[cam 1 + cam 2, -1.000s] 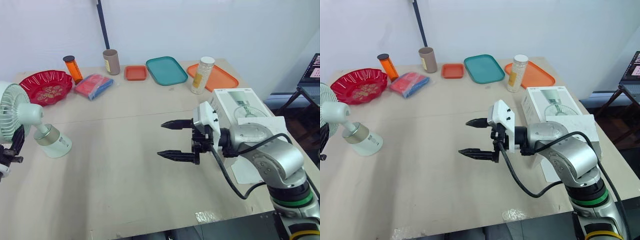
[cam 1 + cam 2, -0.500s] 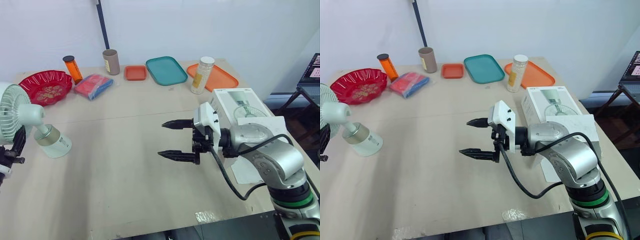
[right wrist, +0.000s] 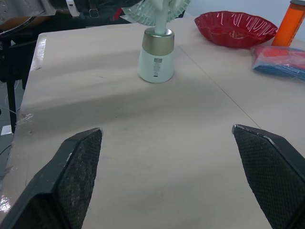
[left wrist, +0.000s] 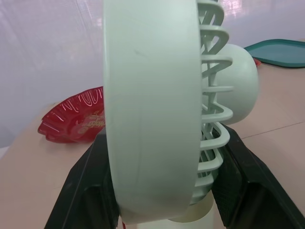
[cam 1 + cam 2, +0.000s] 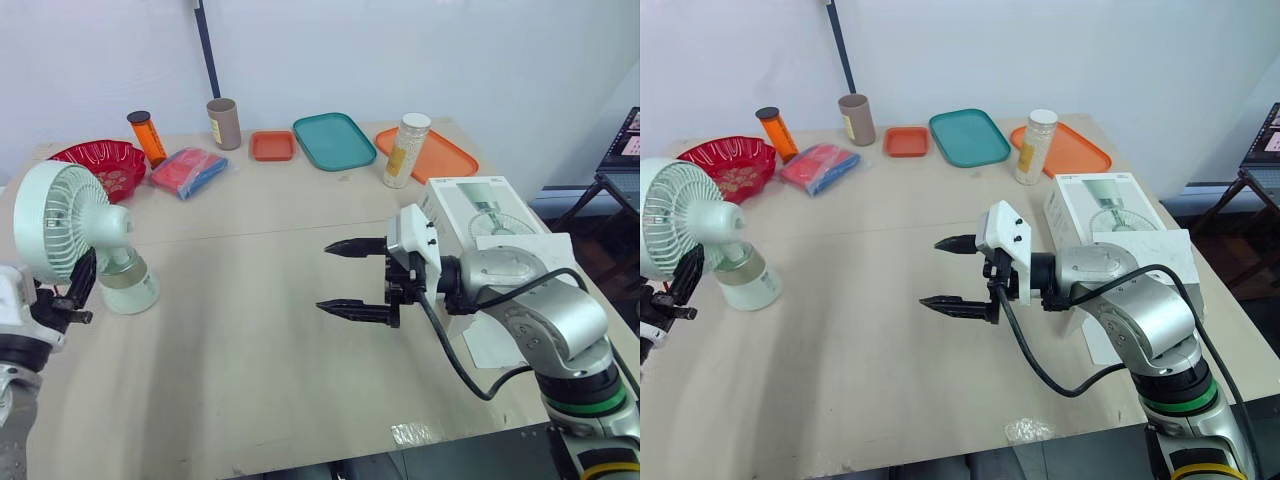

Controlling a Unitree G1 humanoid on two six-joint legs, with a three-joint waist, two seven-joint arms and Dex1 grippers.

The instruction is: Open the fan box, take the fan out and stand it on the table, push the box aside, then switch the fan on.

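Here, the pale green desk fan (image 5: 70,222) stands on the table (image 5: 250,360) near its left edge, its round head clamped between the left gripper's (image 4: 167,188) black fingers. Mid-table, the right gripper (image 5: 345,278) hovers, fingers wide apart. The white fan box (image 5: 470,198) lies beside that arm.

On the desk (image 5: 250,330) there are one fan (image 5: 60,235), one fan box (image 5: 475,205), three trays (image 5: 334,141), one red bowl (image 5: 100,165), one orange bottle (image 5: 147,138), one brown cup (image 5: 223,123), one jar (image 5: 405,150) and one red-blue packet (image 5: 188,170).
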